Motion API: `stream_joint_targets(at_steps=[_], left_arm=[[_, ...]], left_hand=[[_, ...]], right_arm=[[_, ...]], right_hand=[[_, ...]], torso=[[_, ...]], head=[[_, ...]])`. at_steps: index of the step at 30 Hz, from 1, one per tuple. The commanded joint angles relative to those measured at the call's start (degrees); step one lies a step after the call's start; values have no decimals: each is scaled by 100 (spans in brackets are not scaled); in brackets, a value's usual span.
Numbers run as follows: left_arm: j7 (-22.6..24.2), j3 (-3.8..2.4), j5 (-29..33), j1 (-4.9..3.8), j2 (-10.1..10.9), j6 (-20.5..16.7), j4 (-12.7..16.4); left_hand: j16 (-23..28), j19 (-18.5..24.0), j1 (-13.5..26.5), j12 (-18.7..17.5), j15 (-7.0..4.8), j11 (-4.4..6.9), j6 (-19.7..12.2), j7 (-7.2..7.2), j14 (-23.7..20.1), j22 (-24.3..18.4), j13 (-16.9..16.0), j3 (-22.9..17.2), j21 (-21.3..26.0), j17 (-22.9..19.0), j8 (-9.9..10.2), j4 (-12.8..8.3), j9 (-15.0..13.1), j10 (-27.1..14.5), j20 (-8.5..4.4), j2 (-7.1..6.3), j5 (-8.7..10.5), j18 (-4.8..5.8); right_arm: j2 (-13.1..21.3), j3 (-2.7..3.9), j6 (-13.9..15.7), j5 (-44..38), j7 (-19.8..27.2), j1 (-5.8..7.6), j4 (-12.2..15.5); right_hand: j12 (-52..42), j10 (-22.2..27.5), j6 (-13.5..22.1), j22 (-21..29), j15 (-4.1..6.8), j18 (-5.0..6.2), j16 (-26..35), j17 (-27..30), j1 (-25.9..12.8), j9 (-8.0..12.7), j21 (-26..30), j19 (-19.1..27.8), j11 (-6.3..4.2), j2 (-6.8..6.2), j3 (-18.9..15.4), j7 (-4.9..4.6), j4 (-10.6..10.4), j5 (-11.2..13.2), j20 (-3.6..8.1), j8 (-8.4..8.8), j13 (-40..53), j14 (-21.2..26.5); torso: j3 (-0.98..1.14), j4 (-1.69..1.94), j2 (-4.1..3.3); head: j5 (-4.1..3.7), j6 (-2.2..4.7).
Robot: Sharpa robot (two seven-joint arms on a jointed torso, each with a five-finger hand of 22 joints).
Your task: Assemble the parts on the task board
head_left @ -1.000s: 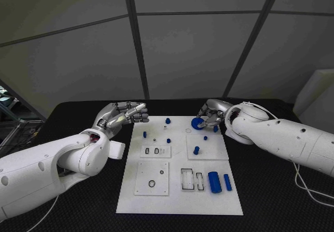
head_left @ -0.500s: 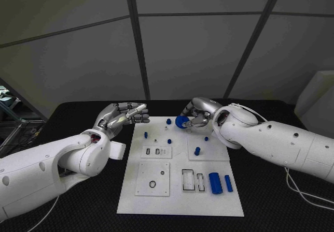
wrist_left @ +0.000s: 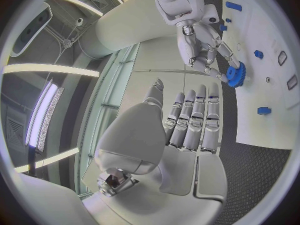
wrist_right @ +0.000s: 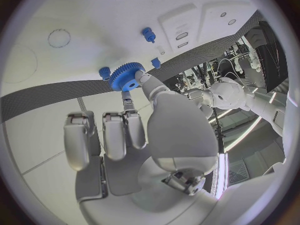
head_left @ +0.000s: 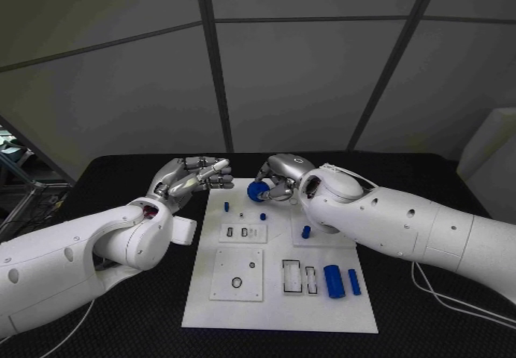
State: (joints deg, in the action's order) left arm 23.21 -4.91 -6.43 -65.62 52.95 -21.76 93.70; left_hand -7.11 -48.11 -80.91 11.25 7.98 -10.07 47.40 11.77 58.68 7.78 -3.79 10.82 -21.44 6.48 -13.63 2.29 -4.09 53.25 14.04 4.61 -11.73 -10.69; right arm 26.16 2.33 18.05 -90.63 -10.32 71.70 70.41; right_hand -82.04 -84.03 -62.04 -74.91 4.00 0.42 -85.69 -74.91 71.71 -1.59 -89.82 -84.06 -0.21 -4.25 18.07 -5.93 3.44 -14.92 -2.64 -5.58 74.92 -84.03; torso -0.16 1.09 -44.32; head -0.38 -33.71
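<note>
Right hand: the right hand [head_left: 277, 181] is closed on a blue gear [head_left: 257, 192], which is pinched at the fingertips [wrist_right: 139, 76].
Blue gear: it is held at the far end of the task board [head_left: 274, 298], with small blue pegs [wrist_right: 148, 34] seen just past the fingers.
Left hand: the left hand [head_left: 194, 179] is kept beside the board's far left corner; its fingers [wrist_left: 195, 117] are laid straight and close together, and nothing is held.
Other parts: two blue cylinders [head_left: 340, 280] are lying well away from the fingers, at the board's near right.

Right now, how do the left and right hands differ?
The right hand pinches a blue gear over the task board's far edge; the left hand holds nothing, its fingers straight and close together, off the board's left side. Both are silver and raised above the table.
</note>
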Motion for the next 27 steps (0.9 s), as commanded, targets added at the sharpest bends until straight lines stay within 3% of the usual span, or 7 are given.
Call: stream_joint_targets(at_steps=[1, 16, 21, 27], left_arm=[[16, -7, -24, -9, -13, 71, 0], [11, -7, -24, -9, -27, 74, -3], [9, -7, -24, -9, -25, 74, -6], [7, -7, -24, -9, -22, 74, -5]], left_hand=[[26, -39, -57, -35, 29, -27, -26, 67, -8, -9, 6, 4, 23, 7, 39, -43, 7, 4, 15, 4, 18, 34], [26, -39, -57, -35, 29, -27, -26, 67, -8, -9, 6, 4, 23, 7, 39, -43, 7, 4, 15, 4, 18, 34], [26, -39, -57, -35, 29, -27, -26, 67, -8, -9, 6, 4, 23, 7, 39, -43, 7, 4, 15, 4, 18, 34], [26, -39, -57, -35, 29, -27, -26, 67, -8, -9, 6, 4, 23, 7, 39, -43, 7, 4, 15, 4, 18, 34]], right_arm=[[-76, -17, 38, -229, -41, 11, -93], [-279, -63, -267, -280, -118, -3, -350], [-294, -67, -402, -294, -167, -3, -389], [-296, -69, -363, -350, -310, -4, -415]], right_hand=[[-16, -148, -356, -1509, 22, -42, 2, -469, 4, -565, -18, -594, -14, 88, 13, 171, 34, -26, 37, -9, 641, -382], [9, -131, -282, -1509, 5, -42, 16, -443, -99, -565, -18, -594, 11, 62, 18, 142, 33, 25, 23, 82, 621, -377], [62, -97, -173, -1509, -24, -42, 26, -427, -222, -550, -18, -594, 50, -5, -12, 95, 6, 71, 1, 174, 571, -372], [155, -34, 155, -1509, -91, -42, 42, -399, -397, -467, -18, -594, 132, -114, -53, 1, -66, 86, -59, 219, 482, -366]], torso=[[3, -10, 0], [6, -15, 4], [6, -18, 3], [7, -17, 3]], head=[[9, -7], [17, -24], [17, -38], [12, -39]])
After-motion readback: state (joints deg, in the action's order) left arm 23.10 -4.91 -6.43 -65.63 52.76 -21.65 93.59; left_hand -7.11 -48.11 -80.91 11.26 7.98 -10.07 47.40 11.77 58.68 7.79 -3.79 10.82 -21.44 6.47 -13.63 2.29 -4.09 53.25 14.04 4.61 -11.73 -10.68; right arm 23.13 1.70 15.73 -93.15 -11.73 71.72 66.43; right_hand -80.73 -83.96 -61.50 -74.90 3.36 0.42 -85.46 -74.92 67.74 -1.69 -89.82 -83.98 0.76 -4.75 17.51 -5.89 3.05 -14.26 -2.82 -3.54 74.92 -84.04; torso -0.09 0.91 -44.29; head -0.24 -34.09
